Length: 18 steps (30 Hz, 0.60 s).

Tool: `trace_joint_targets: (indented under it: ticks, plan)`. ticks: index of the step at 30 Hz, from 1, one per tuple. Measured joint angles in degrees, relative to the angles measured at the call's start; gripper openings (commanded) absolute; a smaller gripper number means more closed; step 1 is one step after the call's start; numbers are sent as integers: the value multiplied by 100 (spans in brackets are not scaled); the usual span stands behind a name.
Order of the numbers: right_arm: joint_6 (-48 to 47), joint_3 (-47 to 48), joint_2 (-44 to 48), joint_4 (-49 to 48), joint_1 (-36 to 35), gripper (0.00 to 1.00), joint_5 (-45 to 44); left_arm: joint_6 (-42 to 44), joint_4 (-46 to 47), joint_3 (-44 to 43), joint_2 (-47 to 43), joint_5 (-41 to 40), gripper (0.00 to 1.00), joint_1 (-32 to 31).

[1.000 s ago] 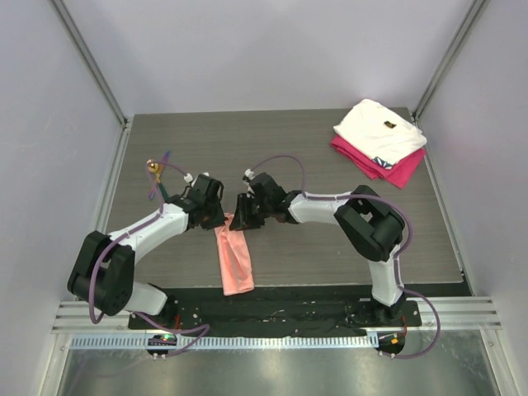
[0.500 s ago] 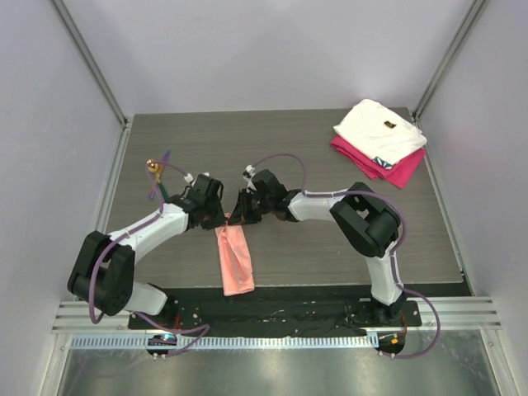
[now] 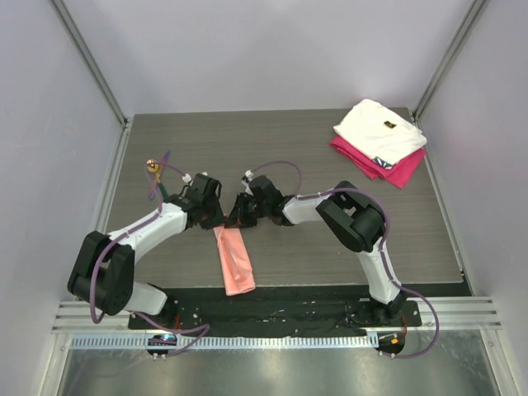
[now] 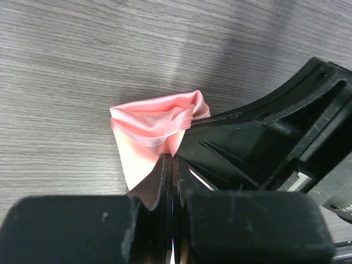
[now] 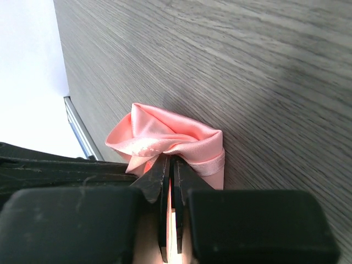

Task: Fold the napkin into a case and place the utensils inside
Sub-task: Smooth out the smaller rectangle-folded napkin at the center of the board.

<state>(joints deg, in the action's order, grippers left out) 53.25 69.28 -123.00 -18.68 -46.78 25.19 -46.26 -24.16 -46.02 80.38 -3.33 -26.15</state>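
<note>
Near the middle of the table (image 3: 313,157), left claw (image 4: 171,163) and right claw (image 5: 171,166) both pinch the far end of the napkin (image 3: 235,268), a strip lying toward the near edge, and should carry that end together, level and slowly, so the fold lands square.

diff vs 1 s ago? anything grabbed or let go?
The right claw slid left toward the left claw and closed on the far end of the napkin. The right arm's elbow also swung left. Nothing was let go. Unchanged: the left claw is shut on the same end of the napkin, and the utensils, white cloth and magenta cloth have not moved.
</note>
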Motion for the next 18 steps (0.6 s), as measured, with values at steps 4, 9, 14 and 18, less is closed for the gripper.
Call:
trace_joint_targets:
  ticks: [4,9,14,18]
  plan:
    - [-83,90,-2,118,0,12,4,4,28,-7,146,52,0,17]
    - [-160,151,42,407,28,14,-4,20,96,-11,525,85,0,63]
    - [-343,155,264,946,46,15,-116,17,212,-11,658,111,0,66]
    - [-590,155,560,1425,46,15,-282,24,267,-11,658,153,4,66]
